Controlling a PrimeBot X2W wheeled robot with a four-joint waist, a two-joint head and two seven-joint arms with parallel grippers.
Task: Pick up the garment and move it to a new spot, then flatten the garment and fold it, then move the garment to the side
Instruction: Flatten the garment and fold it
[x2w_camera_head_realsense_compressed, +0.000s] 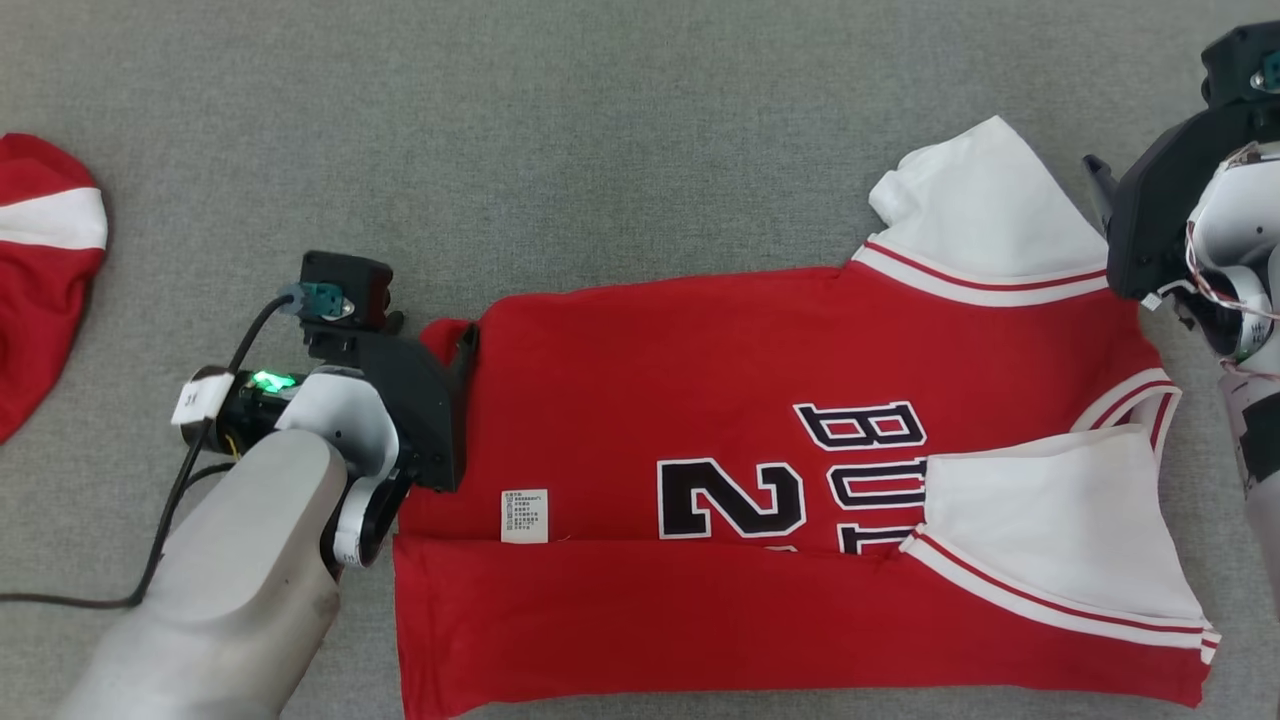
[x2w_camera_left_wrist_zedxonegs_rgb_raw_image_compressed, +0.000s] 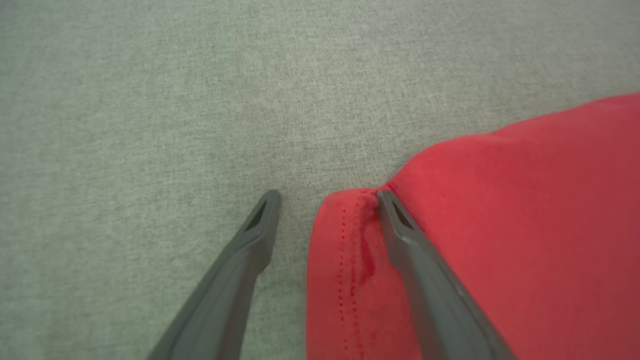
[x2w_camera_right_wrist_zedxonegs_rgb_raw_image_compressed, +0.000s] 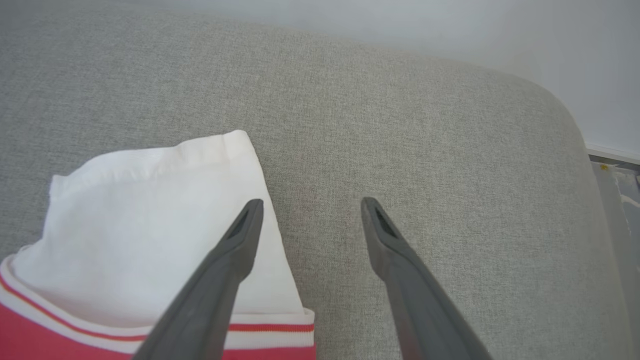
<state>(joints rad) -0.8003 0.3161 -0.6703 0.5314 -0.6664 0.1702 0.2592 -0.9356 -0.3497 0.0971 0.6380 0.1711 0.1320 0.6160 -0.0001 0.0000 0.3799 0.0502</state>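
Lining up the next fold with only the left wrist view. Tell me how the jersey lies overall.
Observer: The red jersey lies spread on the grey upholstered surface, its edge nearest the robot folded over part of the lettering.
Operator: Report the right claw.
Observer: The right claw is open beside the far white sleeve, one finger over its edge.
Operator: Name anything else there.
Observer: Another red-and-white garment lies at the far left.
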